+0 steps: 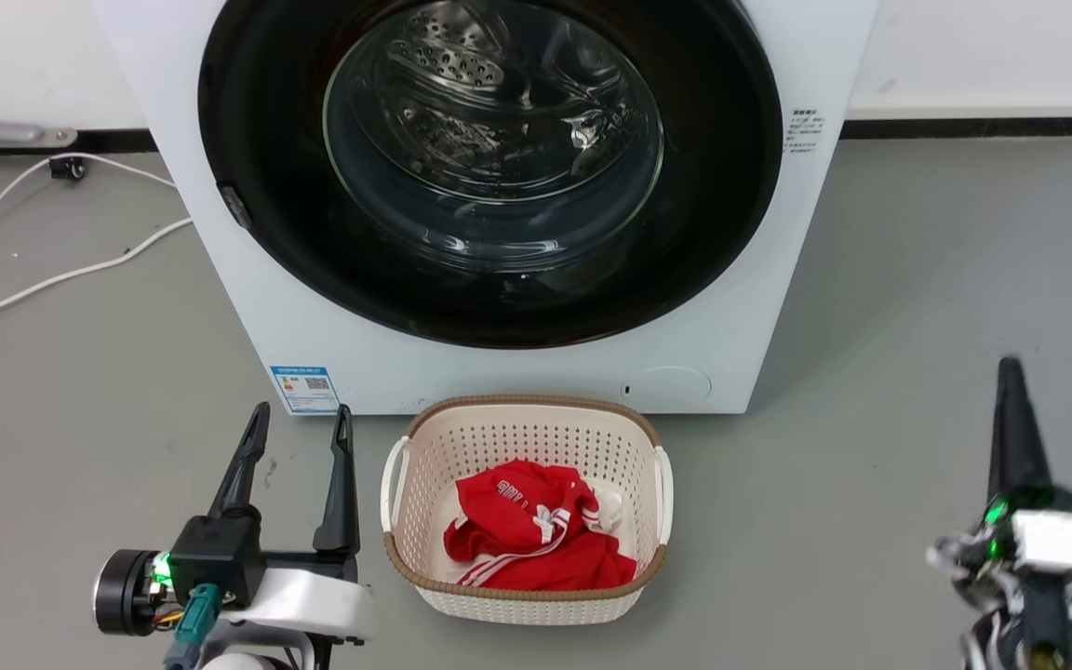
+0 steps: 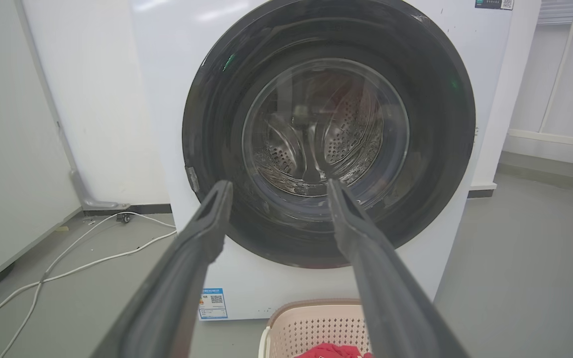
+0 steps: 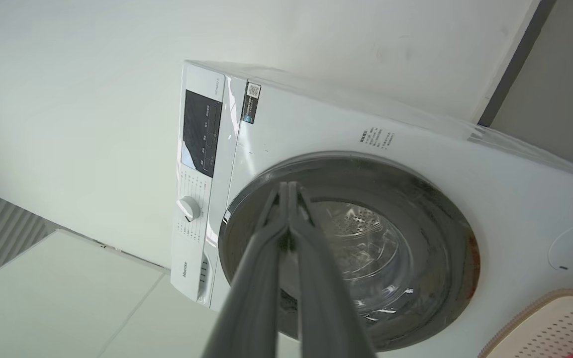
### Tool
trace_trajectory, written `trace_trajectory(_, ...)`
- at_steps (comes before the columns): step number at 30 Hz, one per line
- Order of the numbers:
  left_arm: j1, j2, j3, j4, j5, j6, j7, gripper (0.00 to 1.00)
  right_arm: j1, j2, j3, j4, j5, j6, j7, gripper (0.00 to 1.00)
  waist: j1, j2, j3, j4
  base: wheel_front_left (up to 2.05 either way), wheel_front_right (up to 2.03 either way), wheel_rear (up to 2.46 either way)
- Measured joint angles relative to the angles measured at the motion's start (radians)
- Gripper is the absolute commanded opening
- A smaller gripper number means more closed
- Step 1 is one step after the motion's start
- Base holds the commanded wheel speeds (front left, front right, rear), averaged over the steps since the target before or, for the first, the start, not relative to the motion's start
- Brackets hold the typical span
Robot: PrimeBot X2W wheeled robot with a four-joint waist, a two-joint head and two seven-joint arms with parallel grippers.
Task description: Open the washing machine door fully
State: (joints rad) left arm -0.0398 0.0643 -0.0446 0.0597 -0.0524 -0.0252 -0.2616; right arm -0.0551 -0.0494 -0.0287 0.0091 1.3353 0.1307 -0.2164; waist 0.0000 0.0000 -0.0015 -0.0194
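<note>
Door (image 1: 257,167) shut. Left tool (image 1: 302,409) apart, right tool (image 1: 1011,372) together, both well back. Likely best: hook left-edge catch (image 1: 234,207), swing wide.

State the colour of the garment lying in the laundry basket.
The garment is red with white stripes and white lettering; the head view shows it best.

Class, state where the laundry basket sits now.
In the head view the laundry basket sits on the floor, bottom centre, just before the washing machine, between the left pincer and right pincer.
</note>
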Motion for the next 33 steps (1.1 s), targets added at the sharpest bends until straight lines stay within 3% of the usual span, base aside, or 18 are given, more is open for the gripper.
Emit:
trace_trajectory(5,-0.023,-0.003,0.001,-0.022,-0.008,0.000,0.000,1.00,-0.132,-0.013,-0.067,0.046,0.086,0.000,0.055,0.00,0.0000,0.0000,0.043,0.003,0.00,0.00,0.00)
trace_trajectory(14,-0.112,-0.007,-0.004,-0.070,-0.005,-0.001,-0.001,1.00,-0.431,-0.101,-0.128,0.202,0.109,0.000,0.162,0.00,0.0000,0.0000,0.167,0.027,0.00,0.00,0.00)
trace_trajectory(24,-0.192,-0.009,-0.003,-0.107,0.006,-0.012,-0.001,1.00,-0.905,-0.220,-0.105,0.591,0.056,0.000,0.366,0.00,0.0001,0.0000,0.295,0.044,0.00,0.00,0.00)
trace_trajectory(33,-0.237,-0.010,-0.004,-0.135,0.012,-0.018,-0.001,1.00,-1.255,-0.226,-0.002,0.907,-0.098,0.000,0.569,0.00,0.0001,0.0000,0.378,0.048,0.00,0.00,0.00)
